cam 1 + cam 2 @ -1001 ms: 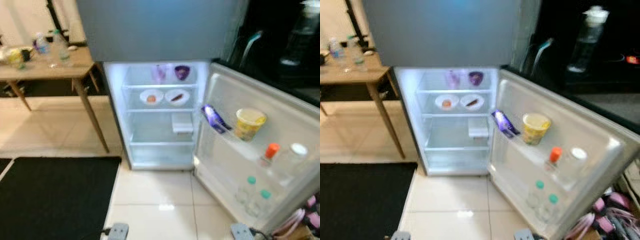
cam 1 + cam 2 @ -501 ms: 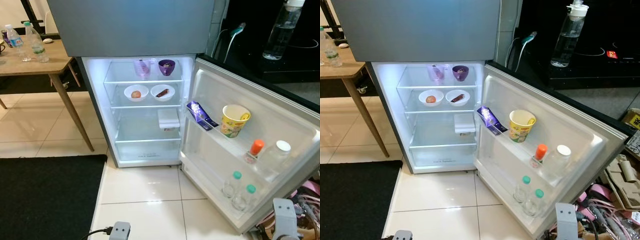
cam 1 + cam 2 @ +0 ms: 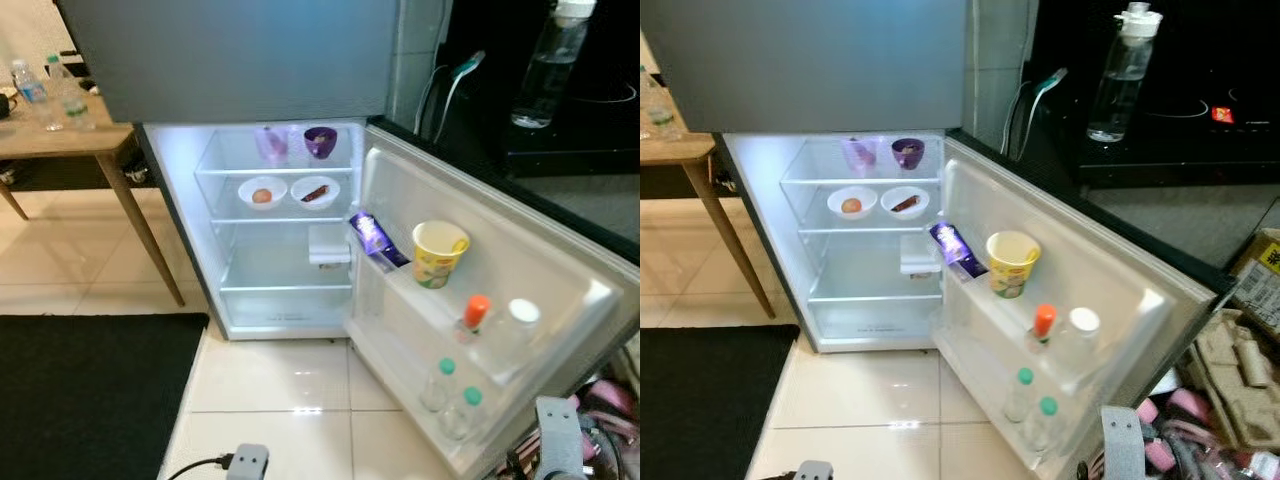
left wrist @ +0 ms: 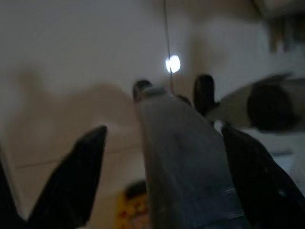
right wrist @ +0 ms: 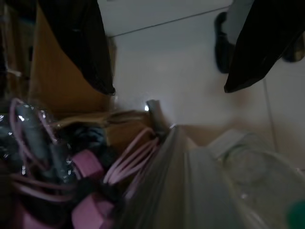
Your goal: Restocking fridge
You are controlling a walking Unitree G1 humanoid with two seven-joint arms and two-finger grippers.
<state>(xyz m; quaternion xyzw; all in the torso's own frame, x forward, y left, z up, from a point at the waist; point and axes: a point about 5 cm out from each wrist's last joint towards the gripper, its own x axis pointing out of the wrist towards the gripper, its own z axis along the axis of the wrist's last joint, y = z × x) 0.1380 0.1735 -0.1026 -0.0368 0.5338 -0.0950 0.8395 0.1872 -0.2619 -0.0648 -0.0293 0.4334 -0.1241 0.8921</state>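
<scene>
From our left eye we look down at the fridge (image 3: pixel 285 230). Its door (image 3: pixel 500 300) is swung wide to our right, so we can reach every shelf. On the top shelf, near its front edge, stand a clear cup (image 3: pixel 271 143) and a purple bowl (image 3: pixel 320 141). One shelf down, two white bowls (image 3: pixel 290 192) sit side by side, so nothing tips. A white box (image 3: pixel 329 245) hangs under that shelf at its right end. The lower shelf looks bare, so we think new food can go there. A wooden table (image 3: pixel 75 140) with water bottles (image 3: pixel 50 90) stands at our left, near the fridge, and a black mat (image 3: pixel 85 395) lies on the floor below it.

From our right eye we see the door racks. A purple packet (image 3: pixel 956 247) leans in the upper rack's left corner, and a yellow cup (image 3: pixel 1012 262) stands beside it. An orange-capped bottle (image 3: pixel 1042 325) and a white-capped jar (image 3: pixel 1080 330) sit further along. Two green-capped bottles (image 3: pixel 1032 405) stand in the low rack. The rails keep them from falling. A tall bottle (image 3: pixel 1118 70) stands on the dark counter behind the door.

Our left wrist looks at the pale floor. The left gripper (image 4: pixel 164 176) hangs with fingers spread and holds nothing.

Our right wrist shows the right gripper (image 5: pixel 171 47) spread too, empty, above pink clutter (image 5: pixel 86 167) on the floor by the door. That clutter could trip us.
</scene>
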